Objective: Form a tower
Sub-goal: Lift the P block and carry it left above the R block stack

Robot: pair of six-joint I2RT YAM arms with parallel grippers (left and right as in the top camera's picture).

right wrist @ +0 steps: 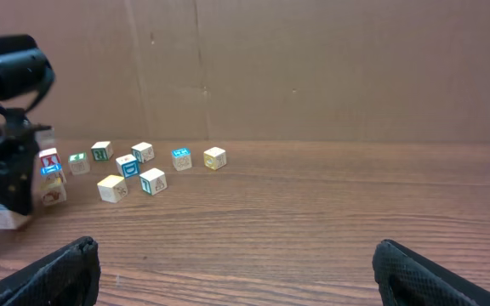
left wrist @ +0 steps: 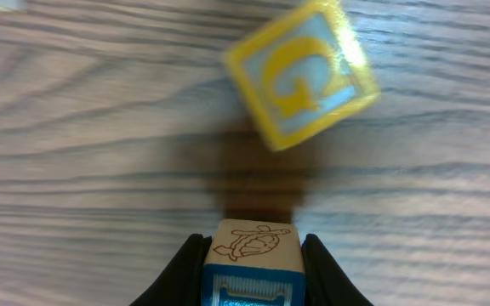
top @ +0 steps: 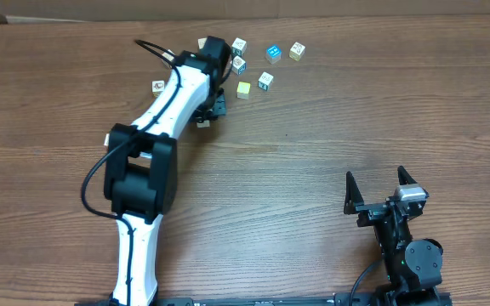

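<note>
Your wooden table (top: pixel 330 127) fills the overhead view. Across it the white left arm (top: pixel 156 127) stretches from 7 o'clock toward 11 o'clock, ending in the left gripper (top: pixel 217 102). The right gripper (top: pixel 376 174) sits well apart at 5 o'clock, its jaws spread wide with nothing between them.

In the right wrist view you see separate cubes one behind another at 9 o'clock. They are on the table by the left gripper, with a red-lettered cube farthest, a blue-framed one nearer and a tan one nearest. From overhead the arm partly hides them.

Loose cubes (top: pixel 264 81) lie scattered at 12 to 1 o'clock of the table.

In the left wrist view the jaws pinch a turtle cube (left wrist: pixel 253 268) by its sides. A blurred yellow G cube (left wrist: pixel 300 72) lies at 1 o'clock of it, apart.
</note>
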